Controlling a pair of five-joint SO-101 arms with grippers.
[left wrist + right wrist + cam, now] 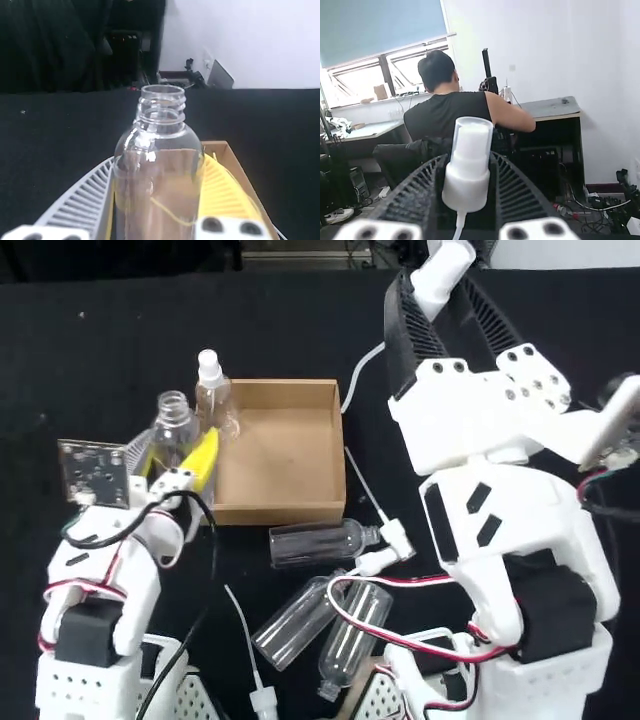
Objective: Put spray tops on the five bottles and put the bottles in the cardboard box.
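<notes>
The left pincer is closed on the uncapped bottle, which stands upright between its fingers, just beside the cardboard box. The right pincer clamps a spray top. Risk: the dangling dip tube misses the neck, or seating pressure tilts the bottle.

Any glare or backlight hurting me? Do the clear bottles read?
High view: the lying bottles read against the black cloth mainly by white highlights. Left wrist view: small glints on the open bottle, the cardboard box showing through it. Right wrist view: a bright window behind, yet the white spray top stands out from the dark around it.
</notes>
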